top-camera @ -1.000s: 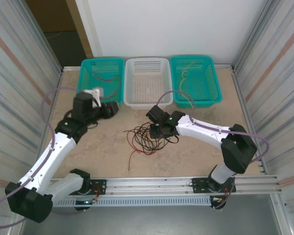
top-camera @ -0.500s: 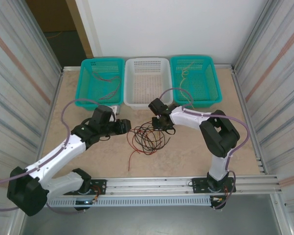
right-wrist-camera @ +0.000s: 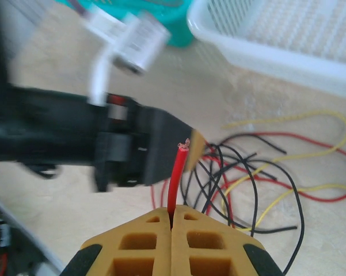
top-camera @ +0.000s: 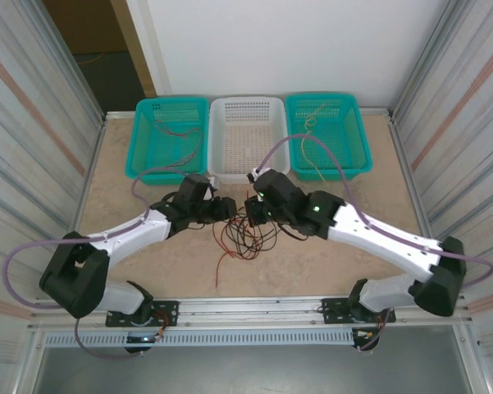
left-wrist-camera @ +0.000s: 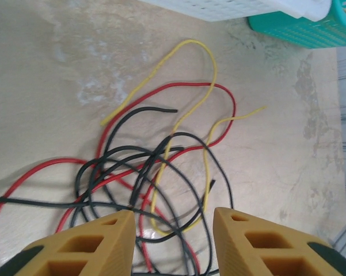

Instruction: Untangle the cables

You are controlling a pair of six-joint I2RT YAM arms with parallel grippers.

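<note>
The cables (top-camera: 246,235) lie in a red, black and yellow tangle on the worktop (top-camera: 295,271), near the white basket (top-camera: 216,139). The left claw (left-wrist-camera: 173,227) hangs part open just above them, while the right claw (right-wrist-camera: 171,217) is pinched tight on a red cable (right-wrist-camera: 173,175).
</note>
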